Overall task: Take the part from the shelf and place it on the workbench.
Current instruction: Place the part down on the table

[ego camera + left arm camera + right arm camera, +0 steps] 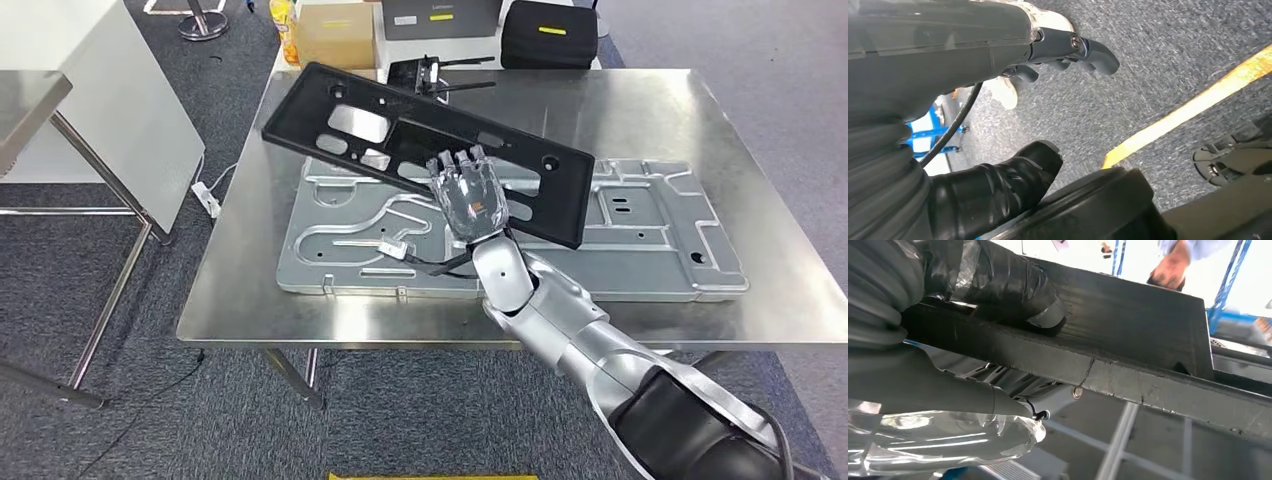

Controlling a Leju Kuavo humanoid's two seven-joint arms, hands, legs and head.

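Gripping black part, right robot hand, seemingly above workbench.

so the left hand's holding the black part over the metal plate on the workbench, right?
Wrong hand. The right hand holds the black part over the metal plate on the workbench, as the head view shows. The left hand hangs over the carpet and holds nothing, per the left wrist view.

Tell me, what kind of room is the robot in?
Probably a workshop or test lab. A steel workbench holds a stamped metal panel, the right hand grips a long black part, and yellow floor tape crosses grey carpet.
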